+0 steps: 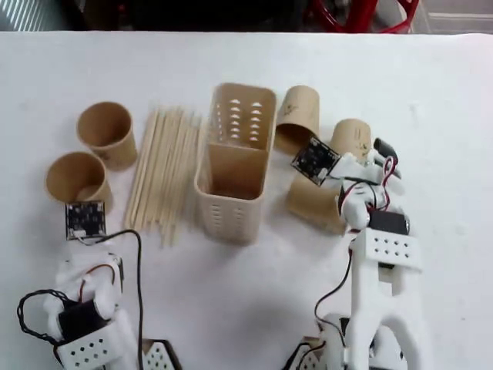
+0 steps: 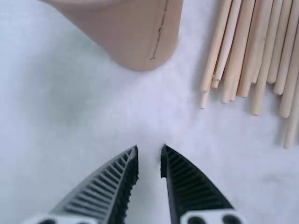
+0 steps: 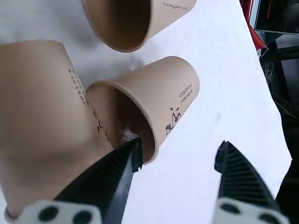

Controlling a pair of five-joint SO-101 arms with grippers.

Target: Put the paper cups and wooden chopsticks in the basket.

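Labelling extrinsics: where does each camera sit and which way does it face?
High view: fixed above the table, looking down on basket, chopsticks, cups; both arms show.
Left wrist view: on left arm, facing down past left gripper at a cup and chopstick ends.
Right wrist view: on right arm, facing three cups past right gripper.
Shared: high and left wrist views both show the chopsticks.

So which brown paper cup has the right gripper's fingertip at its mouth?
The tipped-over brown paper cup with the printed figure: one fingertip of the open right gripper sits at its rim.

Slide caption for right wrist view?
Open right end effector at the rim of a tipped cup, two more cups nearby.
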